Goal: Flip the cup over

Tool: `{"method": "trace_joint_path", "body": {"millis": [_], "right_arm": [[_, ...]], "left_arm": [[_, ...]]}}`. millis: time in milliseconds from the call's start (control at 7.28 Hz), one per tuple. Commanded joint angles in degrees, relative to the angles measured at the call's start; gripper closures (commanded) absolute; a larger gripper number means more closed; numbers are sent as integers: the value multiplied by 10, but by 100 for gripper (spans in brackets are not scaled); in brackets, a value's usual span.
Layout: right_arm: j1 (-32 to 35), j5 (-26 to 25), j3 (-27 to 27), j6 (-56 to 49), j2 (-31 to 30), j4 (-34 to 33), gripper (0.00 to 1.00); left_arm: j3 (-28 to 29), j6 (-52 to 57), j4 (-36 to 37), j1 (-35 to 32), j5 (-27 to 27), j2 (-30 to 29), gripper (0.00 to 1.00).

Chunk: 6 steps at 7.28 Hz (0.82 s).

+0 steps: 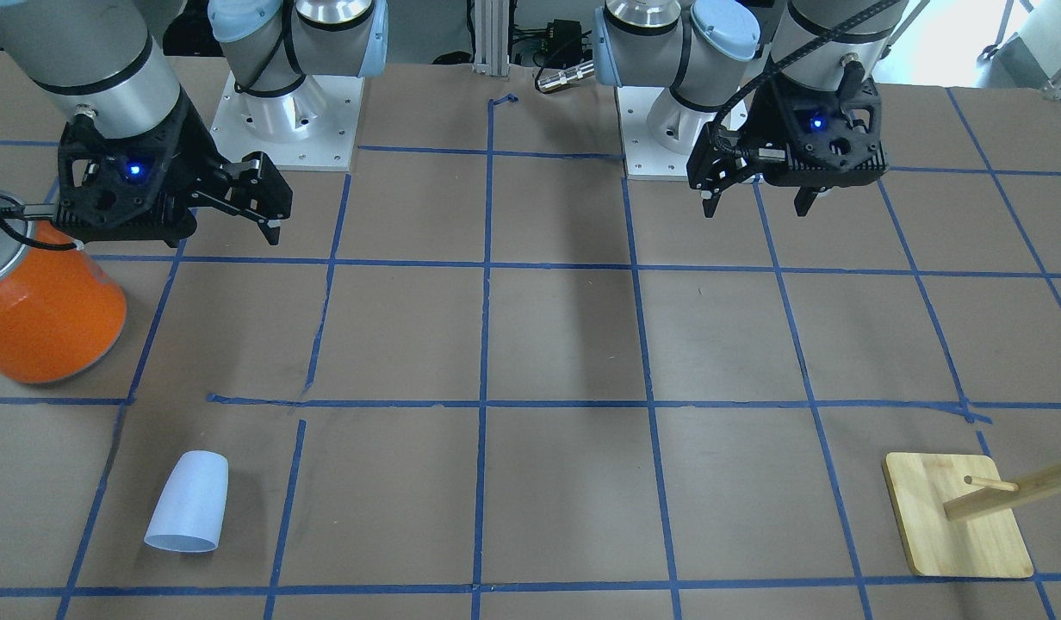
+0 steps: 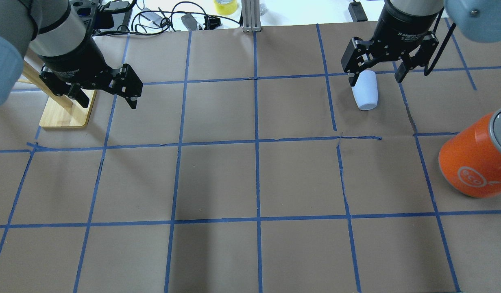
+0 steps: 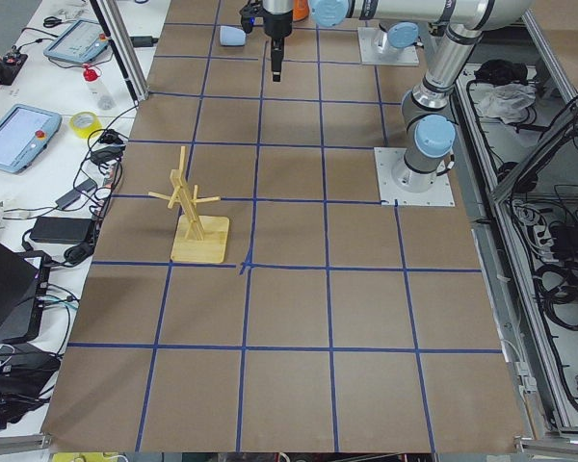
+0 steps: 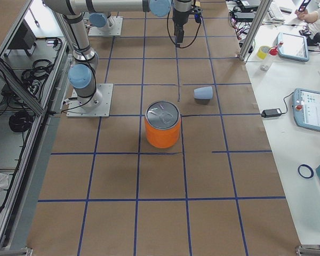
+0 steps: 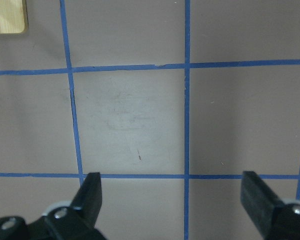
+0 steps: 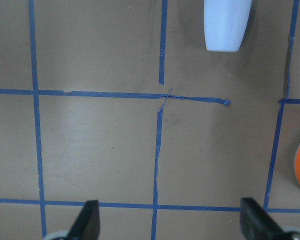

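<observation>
The cup (image 1: 189, 502) is a small pale blue-white tumbler lying on its side on the brown table, on the robot's right and far from its base. It also shows in the overhead view (image 2: 365, 90), the right side view (image 4: 203, 93) and at the top of the right wrist view (image 6: 225, 22). My right gripper (image 1: 268, 202) (image 2: 375, 77) hangs open and empty, well above the table and short of the cup. My left gripper (image 1: 754, 207) (image 2: 108, 101) is open and empty over the left half, its fingers (image 5: 90, 195) over bare table.
A large orange can (image 1: 48, 310) (image 2: 474, 160) with a silver top stands on the table's right side, near the right arm. A wooden peg stand (image 1: 957, 517) (image 2: 65, 114) stands on the left side. Blue tape lines grid the table.
</observation>
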Motion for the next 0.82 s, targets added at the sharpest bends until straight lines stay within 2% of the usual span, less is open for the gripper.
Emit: {"method": "trace_joint_path", "body": {"millis": [0,687], "right_arm": [[0,-5,0,-3,0,0,0],[-10,-15,8,-6,13,8,0]], "left_arm": [[-1,1,0,0,0,0,0],[-2,0,0,0,-1,1,0]]}}
